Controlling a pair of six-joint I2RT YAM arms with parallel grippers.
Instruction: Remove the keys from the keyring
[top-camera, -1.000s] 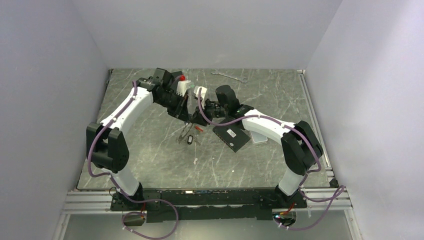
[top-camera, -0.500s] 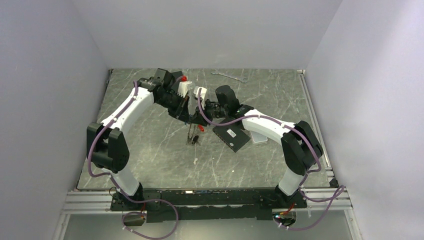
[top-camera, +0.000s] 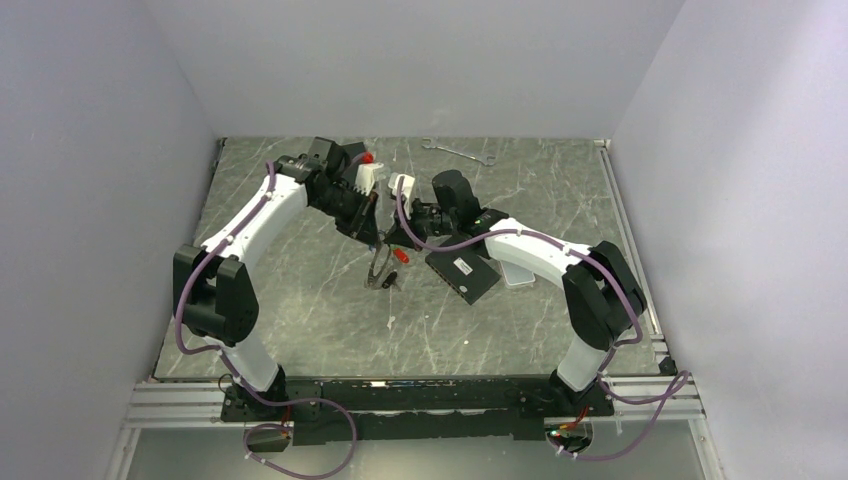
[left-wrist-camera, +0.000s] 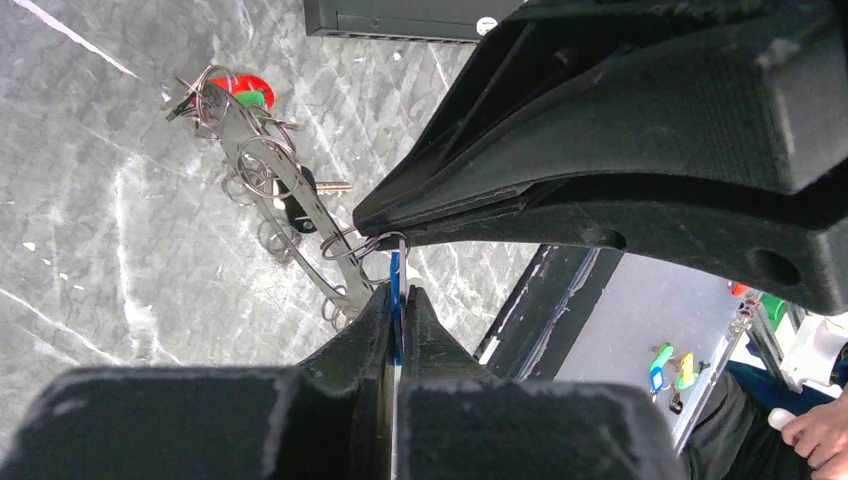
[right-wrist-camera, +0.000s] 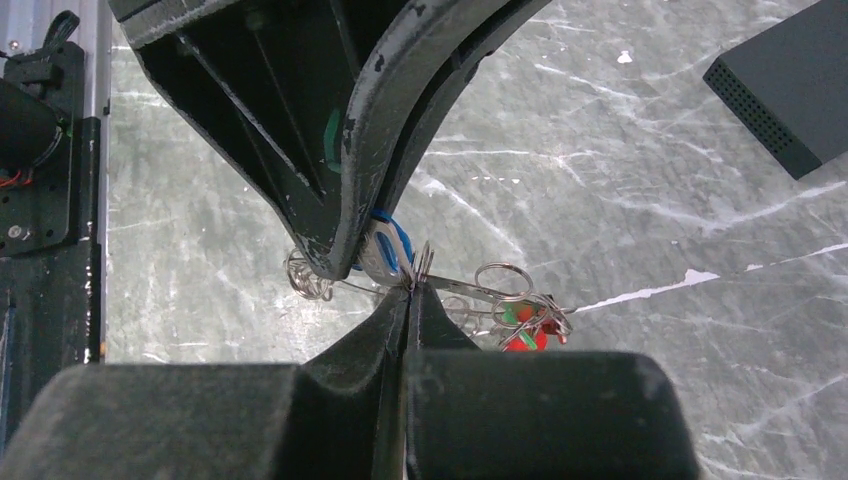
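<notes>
Left fingers (left-wrist-camera: 398, 292) are pressed together on the blue key (right-wrist-camera: 391, 234), clamping its thin plastic head edge-on between the tips. Right fingers (right-wrist-camera: 410, 293) are closed tight as well. On my wrist feed they pinch a small wire loop of the keyring (left-wrist-camera: 285, 195) just beside the blue key, so the two sets of tips sit almost touching.

On the overhead feed I see both arms reaching to the middle of the tabletop (top-camera: 300, 330), one from the left and one from the right, meeting above the marbled surface. The keyring hangs from that meeting point and trails toward the near side. I cannot tell whether its lower end touches the tabletop. Beside the right fingertips I make out a red key (left-wrist-camera: 243, 84) and a green key (left-wrist-camera: 257, 99) bunched together, with a dark key (left-wrist-camera: 296, 212) near the keyring's free end.

A flat black box (top-camera: 462, 271) lies just right of the fingers, partly under the right arm. A silver wrench (top-camera: 459, 151) rests at the far edge, well apart from everything else.
</notes>
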